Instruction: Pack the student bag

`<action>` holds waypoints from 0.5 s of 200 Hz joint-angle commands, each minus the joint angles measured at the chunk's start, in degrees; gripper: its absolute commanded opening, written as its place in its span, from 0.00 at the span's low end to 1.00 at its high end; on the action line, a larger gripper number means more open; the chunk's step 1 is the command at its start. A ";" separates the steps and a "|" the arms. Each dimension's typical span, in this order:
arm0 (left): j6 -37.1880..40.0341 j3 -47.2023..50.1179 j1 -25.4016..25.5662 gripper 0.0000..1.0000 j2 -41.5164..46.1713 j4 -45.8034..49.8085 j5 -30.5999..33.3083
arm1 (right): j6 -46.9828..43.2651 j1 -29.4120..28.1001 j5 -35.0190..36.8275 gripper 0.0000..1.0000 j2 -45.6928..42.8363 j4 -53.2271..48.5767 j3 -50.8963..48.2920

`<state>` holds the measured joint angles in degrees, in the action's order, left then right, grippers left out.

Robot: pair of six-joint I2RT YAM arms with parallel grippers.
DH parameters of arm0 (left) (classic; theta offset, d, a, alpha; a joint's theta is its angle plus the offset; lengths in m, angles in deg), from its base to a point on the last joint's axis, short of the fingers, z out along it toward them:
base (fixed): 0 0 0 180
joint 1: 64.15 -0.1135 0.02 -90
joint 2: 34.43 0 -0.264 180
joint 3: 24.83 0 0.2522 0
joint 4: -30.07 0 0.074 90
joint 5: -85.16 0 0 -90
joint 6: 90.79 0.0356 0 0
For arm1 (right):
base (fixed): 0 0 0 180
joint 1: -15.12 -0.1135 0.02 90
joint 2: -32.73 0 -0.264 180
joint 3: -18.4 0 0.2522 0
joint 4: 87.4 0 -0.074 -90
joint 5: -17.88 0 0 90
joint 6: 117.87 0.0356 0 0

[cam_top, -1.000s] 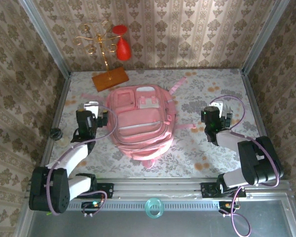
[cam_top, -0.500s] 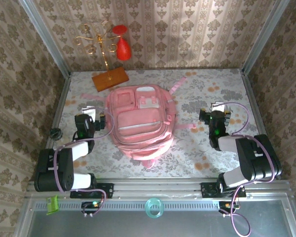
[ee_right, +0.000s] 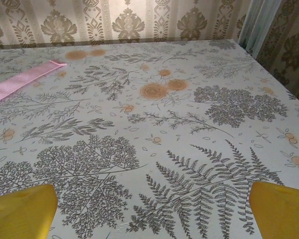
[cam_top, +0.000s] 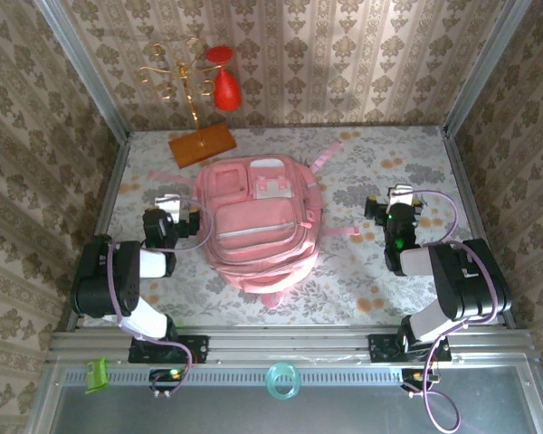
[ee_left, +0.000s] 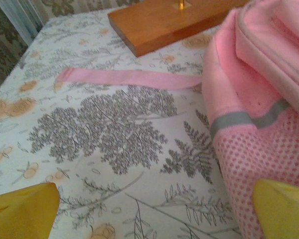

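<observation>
The student bag, a big pink backpack with white-trimmed pockets, lies flat in the middle of the table. Its mesh side fills the right of the left wrist view, and a pink strap trails across the cloth. My left gripper sits low just left of the bag, open, yellow fingertips wide apart over bare cloth. My right gripper rests to the right of the bag, also open, its fingertips spread with nothing between them. A strap end lies at its far left.
A wooden base with a gold wire stand and a red ornament stands at the back left. A small dark knob sits at the left edge. Patterned walls enclose the table. A teal ring lies on the front rail.
The left arm has lowered its gripper toward the table. The left gripper slid slightly nearer the bag; the right gripper barely shifted. The bag has not moved.
</observation>
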<state>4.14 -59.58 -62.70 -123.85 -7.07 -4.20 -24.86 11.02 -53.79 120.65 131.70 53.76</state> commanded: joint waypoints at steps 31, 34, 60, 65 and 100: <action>-1.50 -1.77 -0.22 1.00 0.40 -0.77 0.85 | 0.60 0.19 -0.82 1.00 -0.16 -1.27 0.45; -1.50 -1.77 -0.28 1.00 0.47 -0.74 0.87 | 0.55 0.23 -0.81 1.00 -0.08 -1.22 0.45; -1.46 -1.77 -0.14 1.00 0.44 -0.72 1.01 | 0.60 0.23 -0.77 1.00 -0.11 -1.26 0.45; -1.47 -1.77 -0.18 1.00 0.45 -0.70 1.01 | 0.58 0.21 -0.80 1.00 -0.10 -1.22 0.46; -1.41 -1.79 -0.06 1.00 0.48 -0.78 1.20 | 0.60 0.23 -0.81 1.00 -0.09 -1.19 0.45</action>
<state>3.83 -60.43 -62.70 -123.83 -7.15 -3.54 -24.69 11.02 -54.45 120.65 130.89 53.76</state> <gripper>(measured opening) 0.999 0.999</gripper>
